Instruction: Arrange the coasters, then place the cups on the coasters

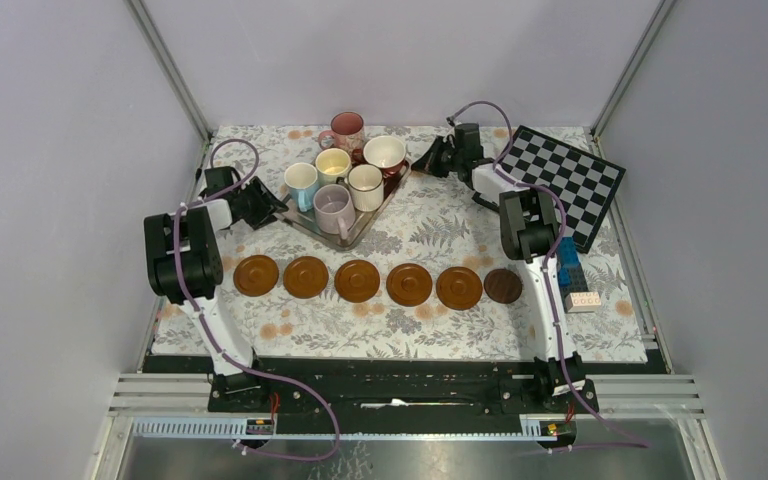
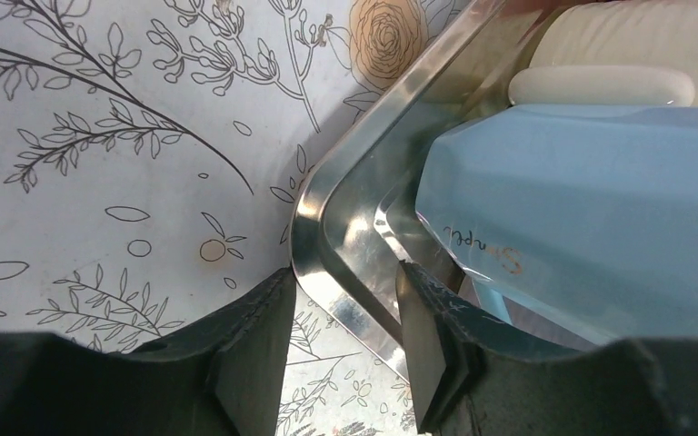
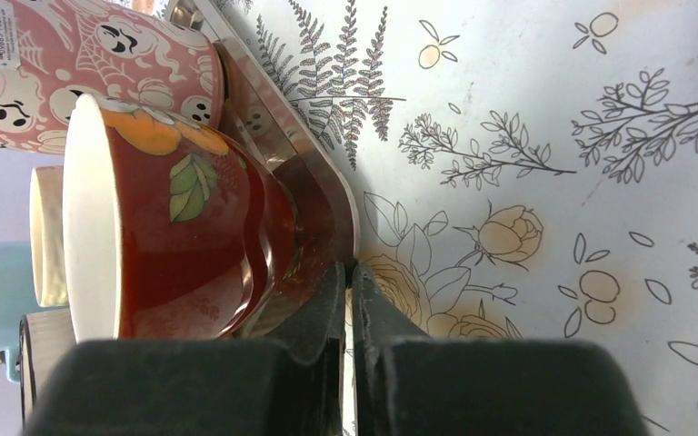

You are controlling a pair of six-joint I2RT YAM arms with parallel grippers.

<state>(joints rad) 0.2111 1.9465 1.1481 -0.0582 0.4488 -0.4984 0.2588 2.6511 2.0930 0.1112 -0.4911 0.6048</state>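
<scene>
i'm driving a robot test cell in a lab, not anyone's kitchen. plain grey panels (image 1: 60, 150) and aluminium posts (image 1: 165, 65) box in the floral-clothed tabletop (image 1: 440, 228). two arms (image 1: 185, 255) are bolted to a metal rail (image 1: 410, 393) at its near edge, trailing purple cables (image 1: 295, 392). a checkerboard (image 1: 565, 180) sits far right. the metal tray (image 1: 358, 233), cups (image 1: 333, 208) and coasters (image 1: 357, 281) read as staged props.

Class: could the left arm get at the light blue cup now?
Probably yes: the left gripper straddles the tray rim, open, and the light blue cup stands just inside, nothing between.
</scene>
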